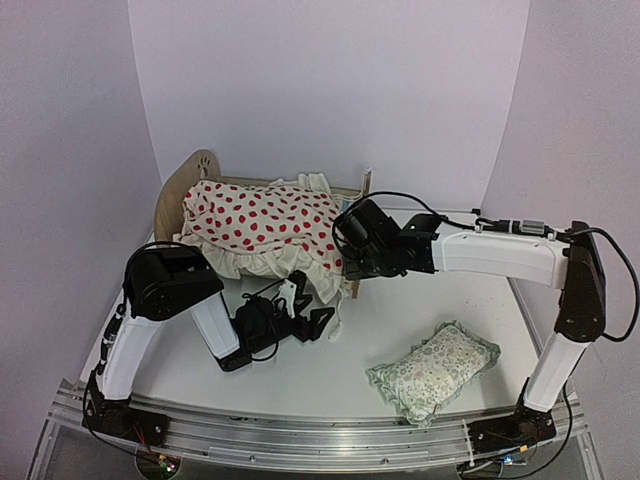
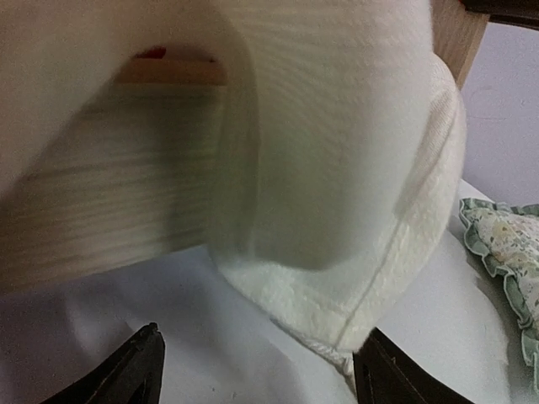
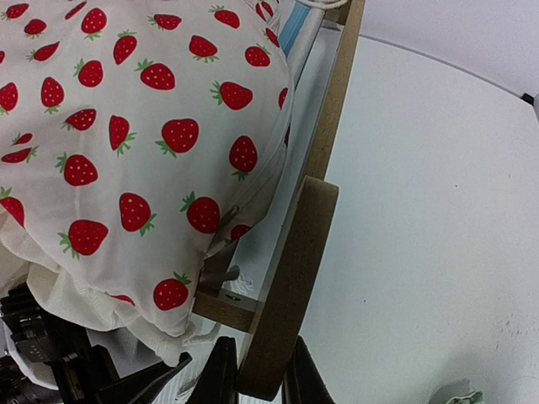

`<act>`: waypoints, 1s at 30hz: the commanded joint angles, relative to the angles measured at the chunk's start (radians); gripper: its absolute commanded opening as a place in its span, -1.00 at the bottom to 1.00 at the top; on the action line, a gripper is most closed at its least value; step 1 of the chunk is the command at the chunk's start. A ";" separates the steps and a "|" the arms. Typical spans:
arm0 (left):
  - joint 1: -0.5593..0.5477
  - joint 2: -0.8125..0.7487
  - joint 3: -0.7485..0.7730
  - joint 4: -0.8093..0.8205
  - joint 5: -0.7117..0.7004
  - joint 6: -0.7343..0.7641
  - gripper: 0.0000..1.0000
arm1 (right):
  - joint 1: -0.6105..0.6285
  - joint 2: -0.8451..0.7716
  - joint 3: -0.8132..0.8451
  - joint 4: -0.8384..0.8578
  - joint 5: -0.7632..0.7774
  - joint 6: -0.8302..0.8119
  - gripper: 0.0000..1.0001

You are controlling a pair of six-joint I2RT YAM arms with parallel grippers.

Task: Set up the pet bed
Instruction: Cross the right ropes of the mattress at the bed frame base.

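Light-wood pet bed (image 1: 183, 190): one, far left of table (image 1: 430, 300) | strawberry cushion (image 1: 260, 225): one, heaped on the bed | green floral pillow (image 1: 435, 370): one, near right | arms: two | left claw (image 2: 253, 374): arm folded low by the bed's near side, spread wide, gripping nothing | right claw (image 3: 257, 374): arm stretched leftward, clamped on the footboard (image 3: 290, 278)

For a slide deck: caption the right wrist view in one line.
Right gripper clamps the pet bed footboard; strawberry-print cushion lies on the frame.
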 commanded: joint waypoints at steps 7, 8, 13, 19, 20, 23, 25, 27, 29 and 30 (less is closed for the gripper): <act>0.002 0.135 0.115 0.310 0.016 -0.101 0.58 | 0.050 -0.008 0.120 0.056 -0.012 -0.132 -1.00; 0.003 0.135 0.118 0.304 0.018 -0.108 0.57 | 0.052 -0.009 0.122 0.056 -0.012 -0.133 -1.00; 0.003 0.135 0.148 0.262 0.023 -0.131 0.42 | 0.062 -0.011 0.130 0.056 -0.006 -0.135 -1.00; 0.004 0.148 0.184 0.236 0.026 -0.172 0.35 | 0.079 -0.010 0.142 0.056 0.001 -0.140 -1.00; 0.003 0.150 0.190 0.230 0.027 -0.175 0.33 | 0.082 -0.010 0.144 0.055 0.002 -0.142 -1.00; 0.002 0.156 0.214 0.202 0.015 -0.194 0.31 | 0.087 -0.008 0.150 0.055 0.004 -0.142 -1.00; -0.001 0.156 0.228 0.168 -0.012 -0.209 0.30 | 0.091 -0.004 0.154 0.056 0.004 -0.142 -1.00; -0.008 0.157 0.239 0.153 -0.047 -0.219 0.29 | 0.095 -0.001 0.158 0.055 0.005 -0.144 -1.00; -0.018 0.161 0.246 0.154 -0.090 -0.220 0.29 | 0.099 0.001 0.160 0.055 0.005 -0.142 -1.00; -0.024 0.163 0.251 0.157 -0.114 -0.217 0.28 | 0.100 0.001 0.160 0.055 0.005 -0.141 -1.00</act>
